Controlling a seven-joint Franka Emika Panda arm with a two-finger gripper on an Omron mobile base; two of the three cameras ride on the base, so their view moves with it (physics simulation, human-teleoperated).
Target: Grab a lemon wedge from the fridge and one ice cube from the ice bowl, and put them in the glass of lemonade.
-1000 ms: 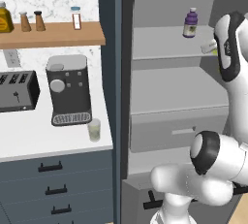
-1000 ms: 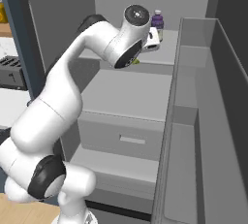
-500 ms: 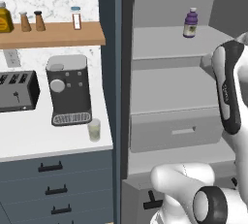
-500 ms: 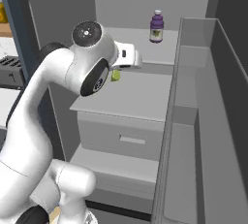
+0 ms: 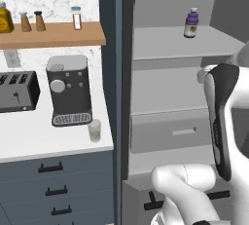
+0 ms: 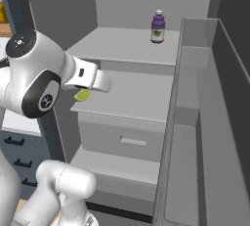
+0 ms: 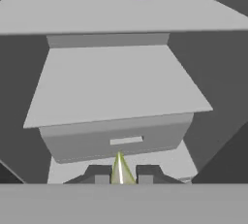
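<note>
Yellow-green lemon wedge [image 7: 120,170] sits clamped in the pincer [image 7: 122,175]; no legible writing anywhere.

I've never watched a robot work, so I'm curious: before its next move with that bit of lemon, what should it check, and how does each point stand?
1. Lemon wedge pinched between the gripper fingertips: ok.
2. Wedge lifted off the fridge shelf: ok, it hangs in front of the shelf edge.
3. Purple bottle out of the way: ok, upright on the shelf above.
4. Glass of lemonade upright on the counter by the coffee machine: ok.
5. Firmness of the grip: cannot tell.
</note>
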